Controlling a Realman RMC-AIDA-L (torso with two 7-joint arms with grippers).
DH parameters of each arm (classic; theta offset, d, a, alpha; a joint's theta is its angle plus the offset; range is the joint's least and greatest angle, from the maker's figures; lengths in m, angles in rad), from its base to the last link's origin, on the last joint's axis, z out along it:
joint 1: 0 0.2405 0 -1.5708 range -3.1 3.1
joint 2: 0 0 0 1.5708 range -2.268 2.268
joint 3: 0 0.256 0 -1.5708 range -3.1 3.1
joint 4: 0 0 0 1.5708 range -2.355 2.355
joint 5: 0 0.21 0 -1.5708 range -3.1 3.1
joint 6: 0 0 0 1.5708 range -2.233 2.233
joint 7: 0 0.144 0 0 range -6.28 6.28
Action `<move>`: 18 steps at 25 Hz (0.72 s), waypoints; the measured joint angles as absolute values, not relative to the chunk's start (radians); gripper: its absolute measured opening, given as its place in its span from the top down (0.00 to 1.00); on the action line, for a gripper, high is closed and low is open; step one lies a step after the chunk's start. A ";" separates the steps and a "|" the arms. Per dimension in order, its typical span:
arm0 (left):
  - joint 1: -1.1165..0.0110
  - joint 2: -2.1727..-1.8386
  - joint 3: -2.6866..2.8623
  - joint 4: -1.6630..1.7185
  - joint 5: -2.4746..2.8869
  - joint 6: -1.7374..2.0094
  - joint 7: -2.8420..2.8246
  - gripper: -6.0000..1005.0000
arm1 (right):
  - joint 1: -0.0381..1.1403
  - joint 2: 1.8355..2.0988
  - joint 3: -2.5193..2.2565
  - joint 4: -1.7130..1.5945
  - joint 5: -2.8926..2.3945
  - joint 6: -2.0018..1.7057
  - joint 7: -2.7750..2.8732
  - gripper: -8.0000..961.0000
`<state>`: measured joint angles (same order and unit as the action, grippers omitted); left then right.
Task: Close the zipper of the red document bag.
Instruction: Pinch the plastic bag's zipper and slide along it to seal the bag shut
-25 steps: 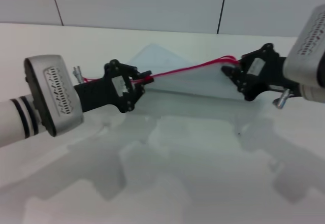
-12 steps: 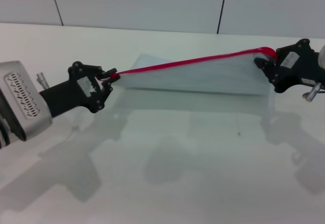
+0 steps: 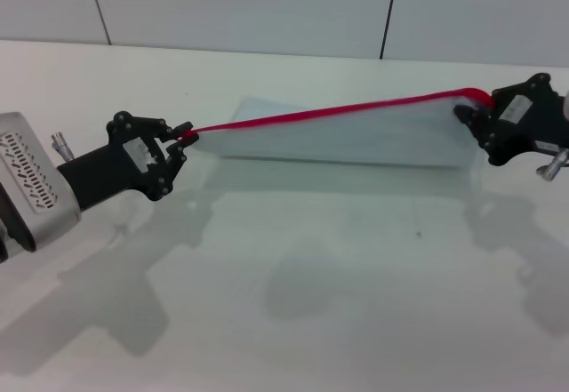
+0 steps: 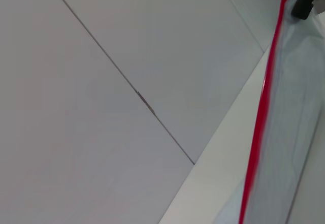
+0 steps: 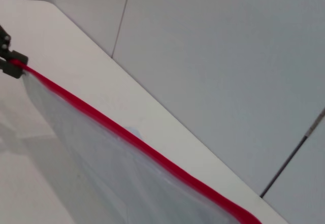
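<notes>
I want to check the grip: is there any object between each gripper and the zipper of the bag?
No. The left gripper and right gripper each pinch one end of the zipper, holding the red document bag stretched over the table.

The red document bag [image 3: 356, 134] looks like smooth, translucent frosted plastic, its zipper [image 3: 338, 110] glossy red, on a seemingly matt white bench [image 3: 356, 303].

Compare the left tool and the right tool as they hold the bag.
The left tool pinches the zipper at its lower end above the table; the right tool grips the higher end. The left arm shows its pale body; the right is cropped. Both are shut on the zipper, stretching the red document bag taut.
</notes>
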<state>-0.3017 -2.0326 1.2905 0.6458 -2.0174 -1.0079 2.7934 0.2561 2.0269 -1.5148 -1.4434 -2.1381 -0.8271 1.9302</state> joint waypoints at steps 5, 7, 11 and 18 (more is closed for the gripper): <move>-0.299 -2.032 1.289 0.645 -2.019 -1.007 2.793 0.78 | 0.255 2.028 -1.505 -1.437 -2.138 -0.826 1.930 0.84; -0.299 -2.032 1.289 0.645 -2.020 -1.007 2.792 0.78 | 0.250 2.028 -1.504 -1.436 -2.138 -0.820 1.929 0.84; -0.300 -2.032 1.287 0.636 -2.067 -1.005 2.788 0.77 | 0.244 2.026 -1.500 -1.435 -2.139 -0.811 1.929 0.84; -0.311 -2.036 1.290 0.593 -2.258 -1.015 2.805 0.75 | 0.227 2.030 -1.447 -1.430 -2.134 -0.809 1.966 0.83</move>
